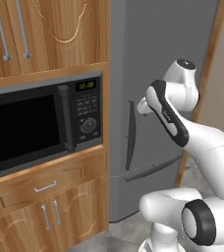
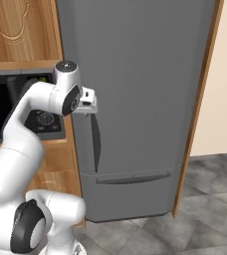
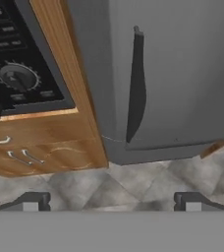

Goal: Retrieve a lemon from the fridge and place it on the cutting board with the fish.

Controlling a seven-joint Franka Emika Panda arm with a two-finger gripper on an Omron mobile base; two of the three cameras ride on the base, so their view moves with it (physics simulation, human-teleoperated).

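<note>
We count one fridge (image 2: pixel 135 74), door closed, two dark handles (image 3: pixel 136 83); one microwave (image 1: pixel 35 125) beside its left edge; tool (image 3: pixel 111 201) wide, empty, short of the handles.

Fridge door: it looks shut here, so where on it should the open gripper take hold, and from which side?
Probably the fridge's dark vertical handle, around its middle. It bows out from the door there, leaving room behind for a finger. Come straight at the door front, the open gripper turned so its fingers straddle the bar sideways.
</note>
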